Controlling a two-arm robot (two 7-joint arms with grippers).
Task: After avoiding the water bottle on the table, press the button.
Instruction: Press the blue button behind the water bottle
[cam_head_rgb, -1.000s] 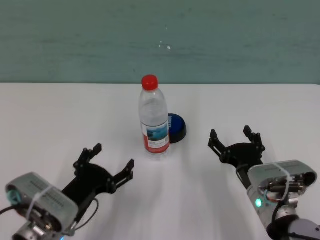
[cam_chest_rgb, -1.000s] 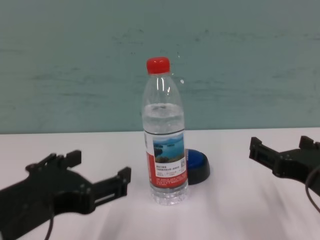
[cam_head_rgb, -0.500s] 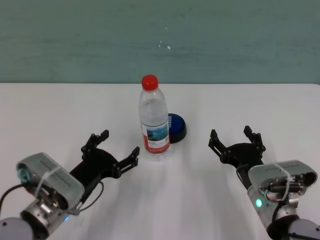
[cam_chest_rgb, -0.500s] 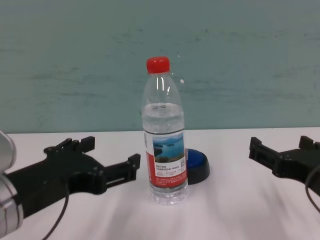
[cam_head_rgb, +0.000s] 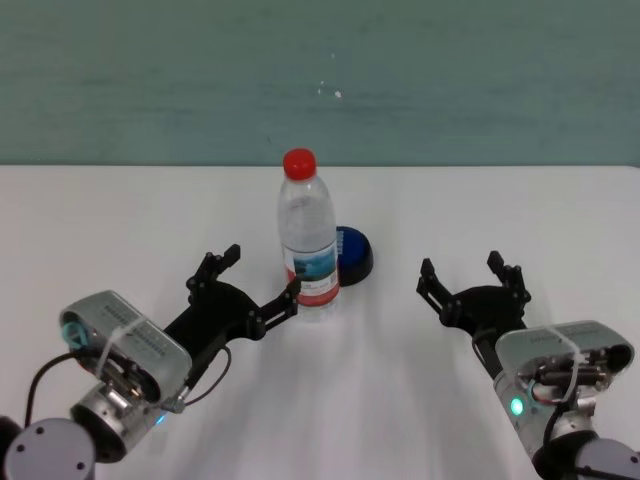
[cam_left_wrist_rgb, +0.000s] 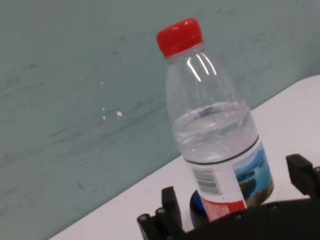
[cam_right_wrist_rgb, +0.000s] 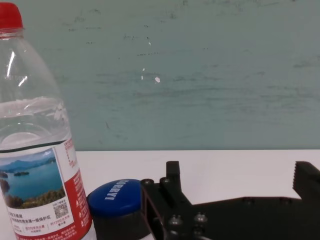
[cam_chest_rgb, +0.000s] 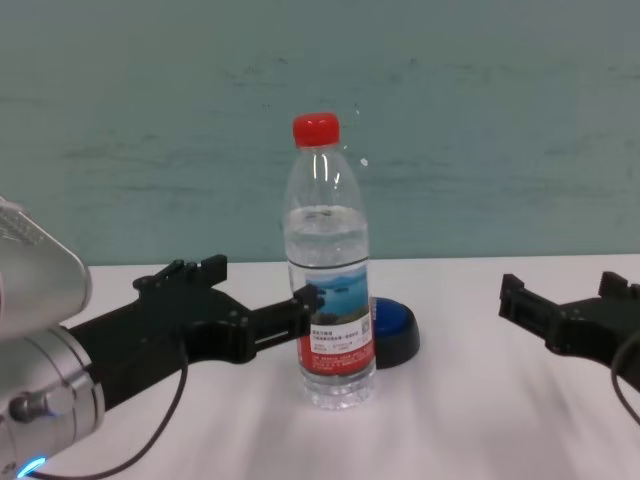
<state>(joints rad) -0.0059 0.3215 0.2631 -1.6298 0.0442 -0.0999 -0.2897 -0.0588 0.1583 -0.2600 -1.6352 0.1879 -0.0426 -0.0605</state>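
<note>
While the water bottle (cam_head_rgb: 306, 235) (clear ribbed plastic, red cap, glossy label) stands upright mid-table (cam_head_rgb: 120, 220), the left gripper (cam_head_rgb: 263, 283) reaches toward it, matte black fingers spread, one tip short of the label. Just behind the bottle sits the button (cam_head_rgb: 353, 253), a blue dome on black base. Right gripper (cam_head_rgb: 473, 278) rests apart, fingers spread.

The water bottle (cam_head_rgb: 307, 238) stands on the table (cam_head_rgb: 120, 220), the button (cam_head_rgb: 353, 254) behind-right.

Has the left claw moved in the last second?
Yes. The open left claw has advanced forward and inward toward the water bottle, which stayed put; one fingertip is now short of the label. The right claw is parked.
</note>
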